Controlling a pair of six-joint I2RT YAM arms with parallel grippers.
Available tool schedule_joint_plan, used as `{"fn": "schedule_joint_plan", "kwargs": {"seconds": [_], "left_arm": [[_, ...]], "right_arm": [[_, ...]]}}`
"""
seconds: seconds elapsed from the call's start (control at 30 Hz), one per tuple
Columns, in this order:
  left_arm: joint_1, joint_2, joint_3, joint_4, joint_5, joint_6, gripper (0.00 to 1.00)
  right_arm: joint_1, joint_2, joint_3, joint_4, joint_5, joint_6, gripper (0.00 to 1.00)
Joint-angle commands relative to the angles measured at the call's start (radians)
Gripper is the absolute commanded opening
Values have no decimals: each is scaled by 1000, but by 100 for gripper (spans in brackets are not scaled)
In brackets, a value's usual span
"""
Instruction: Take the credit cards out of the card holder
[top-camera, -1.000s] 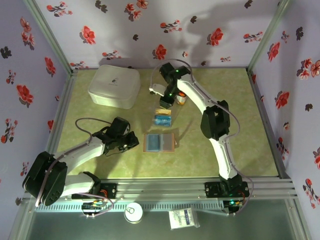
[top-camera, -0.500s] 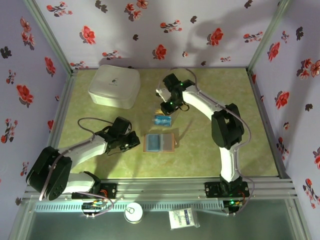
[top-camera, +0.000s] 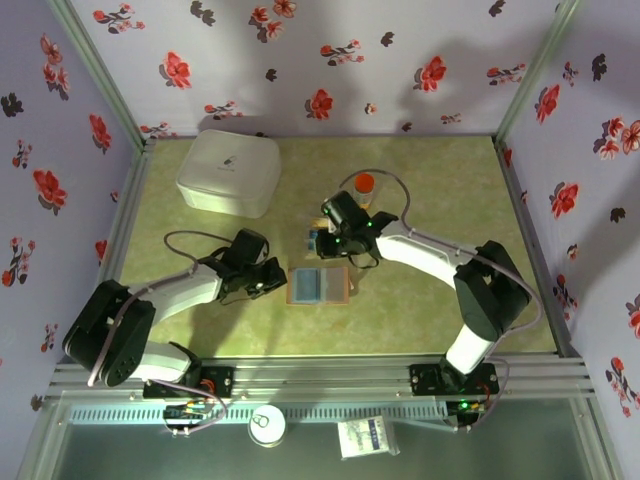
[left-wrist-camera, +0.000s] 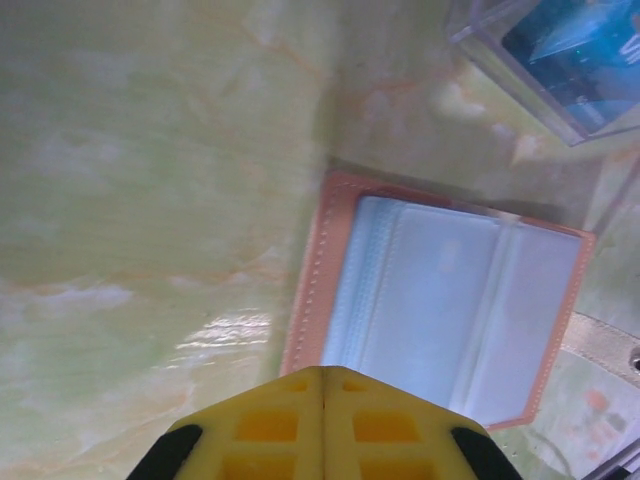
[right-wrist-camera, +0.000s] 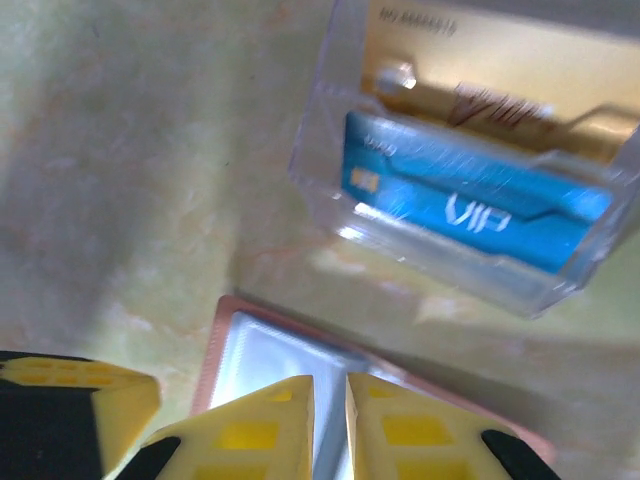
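The card holder (top-camera: 318, 285) lies open and flat on the green table, a brown rim round blue-grey inner faces (left-wrist-camera: 440, 300). My left gripper (top-camera: 274, 279) is shut with nothing in it, its tip (left-wrist-camera: 322, 368) over the holder's left edge. My right gripper (top-camera: 337, 250) hovers low over the holder's far edge (right-wrist-camera: 262, 350); its tips (right-wrist-camera: 330, 380) stand a narrow slit apart and hold nothing. The credit cards stand in a clear plastic tray (right-wrist-camera: 330, 140) just behind: a blue one (right-wrist-camera: 470, 200) in front, a tan one (right-wrist-camera: 500, 70) behind.
A large white lidded box (top-camera: 229, 172) sits at the back left. An orange-capped bottle (top-camera: 364, 186) stands behind the tray. The tray's corner (left-wrist-camera: 480, 45) lies close to the holder's far edge. One yellow finger of the left gripper (right-wrist-camera: 70, 400) is beside my right fingers.
The right arm swung from the back by the bottle, over the tray, toward the near side to above the card holder. The left gripper edged right to the holder's left edge.
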Motion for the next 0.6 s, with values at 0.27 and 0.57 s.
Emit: {"fn": "schedule_joint_plan", "kwargs": {"seconds": [0.27, 0.57], "left_arm": [[-36, 59, 37, 33, 21, -9, 2], [-36, 145, 65, 11, 38, 26, 0]], "right_arm": [[69, -19, -170, 255, -91, 307, 18], [74, -1, -196, 244, -119, 313, 28]]}}
